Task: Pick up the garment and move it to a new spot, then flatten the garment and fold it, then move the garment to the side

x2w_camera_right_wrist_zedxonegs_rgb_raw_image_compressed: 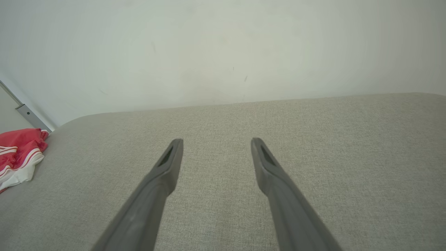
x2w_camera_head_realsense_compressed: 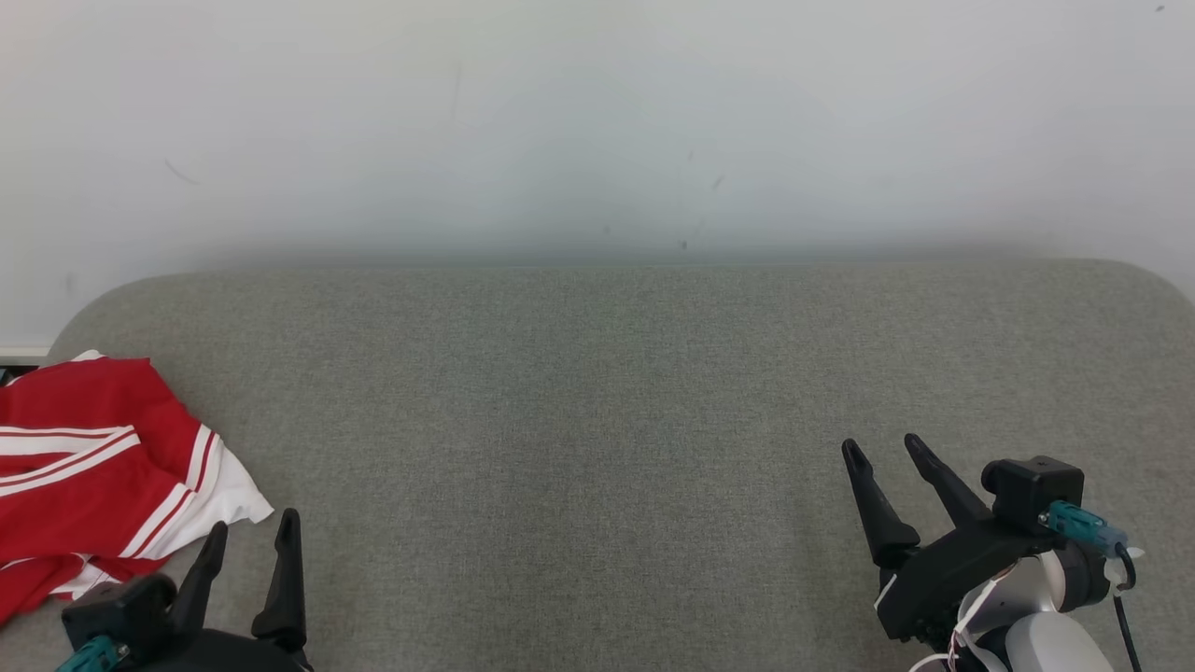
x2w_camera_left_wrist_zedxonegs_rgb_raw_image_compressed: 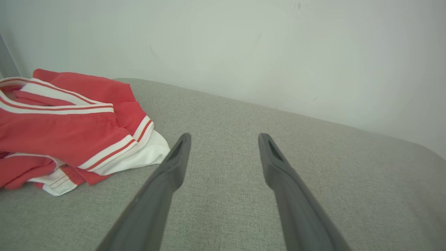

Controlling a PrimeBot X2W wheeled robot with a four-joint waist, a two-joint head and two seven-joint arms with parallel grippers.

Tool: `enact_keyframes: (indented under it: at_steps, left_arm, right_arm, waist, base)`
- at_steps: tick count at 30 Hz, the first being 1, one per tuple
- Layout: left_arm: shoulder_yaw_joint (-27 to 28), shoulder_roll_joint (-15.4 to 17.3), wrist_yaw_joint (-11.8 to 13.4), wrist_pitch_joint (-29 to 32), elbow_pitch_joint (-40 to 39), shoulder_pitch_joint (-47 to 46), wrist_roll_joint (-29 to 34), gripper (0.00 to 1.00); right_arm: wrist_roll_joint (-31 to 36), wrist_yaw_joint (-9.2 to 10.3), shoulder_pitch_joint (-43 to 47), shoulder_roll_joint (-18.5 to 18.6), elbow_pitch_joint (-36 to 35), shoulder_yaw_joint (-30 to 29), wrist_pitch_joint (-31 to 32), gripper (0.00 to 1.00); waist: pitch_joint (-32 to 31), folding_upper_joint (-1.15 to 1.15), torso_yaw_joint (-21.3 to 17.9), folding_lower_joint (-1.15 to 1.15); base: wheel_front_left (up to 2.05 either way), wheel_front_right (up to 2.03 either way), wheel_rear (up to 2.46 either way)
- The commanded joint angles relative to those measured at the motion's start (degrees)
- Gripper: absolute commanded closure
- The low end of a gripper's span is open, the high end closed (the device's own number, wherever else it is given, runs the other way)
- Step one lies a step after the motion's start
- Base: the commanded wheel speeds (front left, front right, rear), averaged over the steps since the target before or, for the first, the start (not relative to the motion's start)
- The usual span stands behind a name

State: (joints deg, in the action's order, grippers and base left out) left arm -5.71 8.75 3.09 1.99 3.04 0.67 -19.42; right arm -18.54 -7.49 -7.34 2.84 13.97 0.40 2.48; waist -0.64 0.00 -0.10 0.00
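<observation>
The garment [x2w_camera_head_realsense_compressed: 89,467] is red with white stripes and a white edge, lying crumpled at the far left of the grey fabric surface [x2w_camera_head_realsense_compressed: 597,420]. My left gripper [x2w_camera_head_realsense_compressed: 252,527] stands open at the lower left, just right of the garment's white corner and apart from it. The left wrist view has the garment [x2w_camera_left_wrist_zedxonegs_rgb_raw_image_compressed: 66,129] to the left of the open left gripper [x2w_camera_left_wrist_zedxonegs_rgb_raw_image_compressed: 224,137]. At the lower right my right gripper [x2w_camera_head_realsense_compressed: 882,448] is open and empty, far from the cloth. In the right wrist view the garment [x2w_camera_right_wrist_zedxonegs_rgb_raw_image_compressed: 19,157] lies at the left edge, well away from the right gripper [x2w_camera_right_wrist_zedxonegs_rgb_raw_image_compressed: 216,141].
A pale wall [x2w_camera_head_realsense_compressed: 597,121] rises right behind the grey surface. The surface has rounded back corners, and its left end lies just beyond the garment. A grey metal strip [x2w_camera_right_wrist_zedxonegs_rgb_raw_image_compressed: 29,116] runs along the wall at the far left.
</observation>
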Motion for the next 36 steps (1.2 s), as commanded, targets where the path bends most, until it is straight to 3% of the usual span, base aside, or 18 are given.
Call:
enact_keyframes:
  at_steps: [1, 36]
  left_arm:
    - [-0.1, 0.7, 0.4, 0.1, -0.9, 0.1, 1.7, 0.0]
    - [-2.1, 3.5, 4.8, 0.1, -2.6, 0.9, 16.3, 0.0]
  right_arm:
    - [2.1, 0.0, -0.9, 0.2, -0.6, -0.1, 0.0, 0.0]
    - [15.7, 0.0, -1.7, 0.1, -0.6, -1.6, -0.9, 0.0]
  waist:
    - [0.0, 0.0, 0.0, 0.0]
    - [0.1, 0.0, -1.6, 0.0]
  base:
    - [0.0, 0.0, 0.0]
    - [0.0, 0.0, 0.0]
